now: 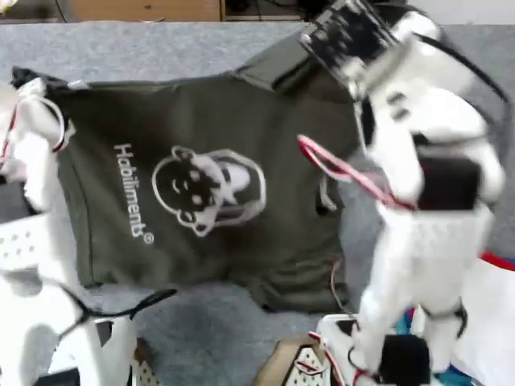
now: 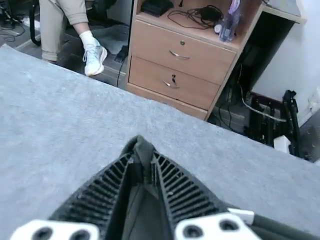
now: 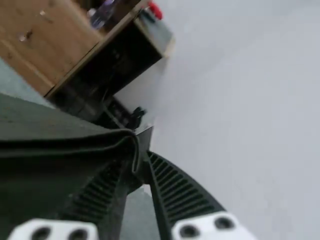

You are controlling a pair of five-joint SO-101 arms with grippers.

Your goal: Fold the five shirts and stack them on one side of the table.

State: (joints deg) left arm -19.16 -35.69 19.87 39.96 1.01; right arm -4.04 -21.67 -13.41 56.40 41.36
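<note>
The shirt is dark green with a white picture on it. It is spread out over the grey table and stretches from one of my pincers to the other.

My left pincer is shut tight on a small bit of the shirt's edge. The cloth pokes out right at its tip. This pincer is well up, with the table below it and running on ahead of it.

My right pincer is shut on the shirt too, with a thick fold of cloth squeezed in it. It looks to be up off the table, so the cloth on its side is lifted high.

I think I hold two corners of the same edge so that the edge stays straight as I lift it. Then I could carry that edge over the shirt and lay it down to make a fold. With only one pincer holding on, the cloth would likely sag and bunch up.

Past my left pincer, beyond the far side of the table, stands a wooden chest of drawers.
</note>
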